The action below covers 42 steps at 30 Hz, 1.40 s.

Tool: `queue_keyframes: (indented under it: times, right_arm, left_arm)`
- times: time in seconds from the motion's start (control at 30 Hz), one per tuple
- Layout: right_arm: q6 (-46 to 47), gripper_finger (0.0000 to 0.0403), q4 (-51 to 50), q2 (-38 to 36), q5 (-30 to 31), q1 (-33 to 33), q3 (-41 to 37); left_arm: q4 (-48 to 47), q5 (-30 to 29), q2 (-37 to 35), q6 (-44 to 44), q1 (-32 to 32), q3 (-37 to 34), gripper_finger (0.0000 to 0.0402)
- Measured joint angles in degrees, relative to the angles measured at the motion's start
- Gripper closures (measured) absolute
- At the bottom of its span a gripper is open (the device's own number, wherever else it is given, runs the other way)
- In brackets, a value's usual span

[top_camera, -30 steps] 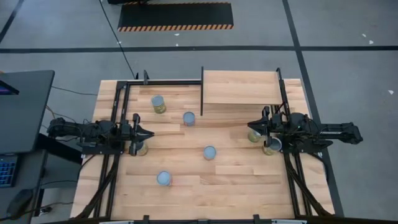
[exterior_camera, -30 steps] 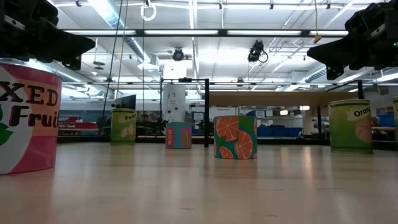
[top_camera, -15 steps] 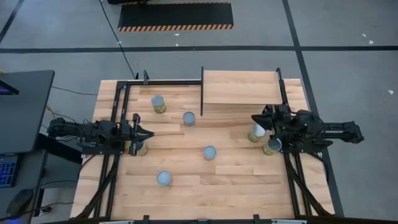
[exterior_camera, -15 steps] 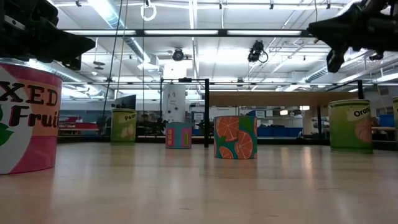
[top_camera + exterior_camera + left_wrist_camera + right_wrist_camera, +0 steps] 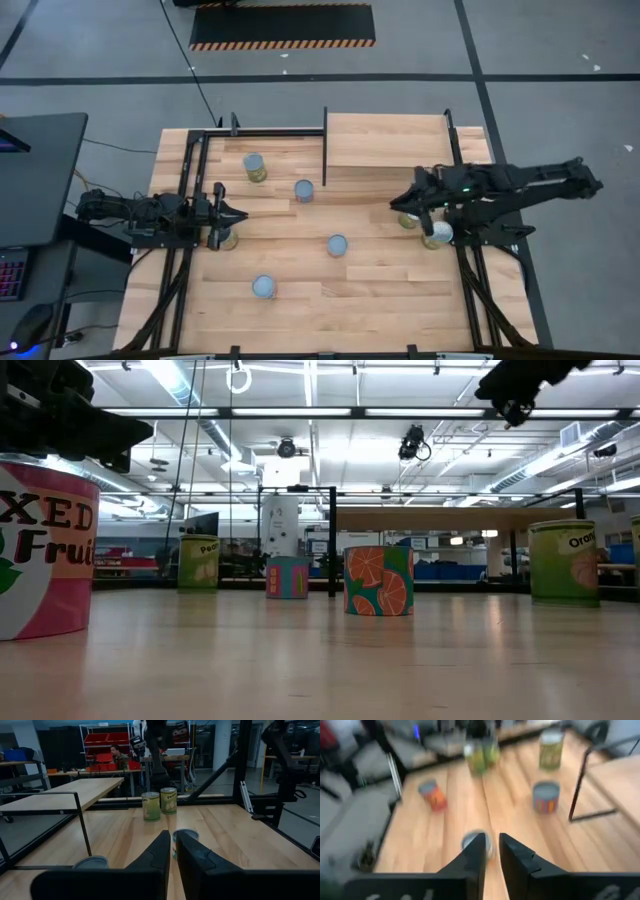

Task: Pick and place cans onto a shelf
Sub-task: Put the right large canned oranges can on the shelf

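Right tool (image 5: 398, 205) raised near my table's (image 5: 380, 300) right edge, empty, small gap between fingers; two cans (image 5: 437, 235) below; left tool (image 5: 240, 214) clenched, empty, near left edge

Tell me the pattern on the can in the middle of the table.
Orange slices on teal, on the middle can; low view shows it best.

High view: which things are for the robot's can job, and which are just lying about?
For the job:
- cans, seven showing on the table
- shelf

Just lying about:
- striped floor mat
- dark desk
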Motion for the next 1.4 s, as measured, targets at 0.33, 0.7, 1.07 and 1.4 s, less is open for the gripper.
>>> queue_keyframes:
  times: [0.33,0.7,1.07,1.4]
  right_arm:
    - [-2.1,0.0216,-21.9,18.5,0.0,3.8,21.4]
    - [-0.2,0.0079,-42.5,19.3,-0.6,3.8,27.0]
    - [5.3,0.0013,-51.7,15.0,1.0,3.8,20.0]
    - [-3.5,0.0003,-45.0,17.3,-2.5,-5.5,9.1]
  left_arm:
    - [0.0,0.0,0.0,0.0,0.0,0.0,0.0363]
    - [0.0,0.0,0.0,0.0,0.0,0.0,0.0363]
    - [0.0,0.0,0.0,0.0,0.0,0.0,0.0363]
    - [0.0,0.0,0.0,0.0,0.0,0.0,0.0363]
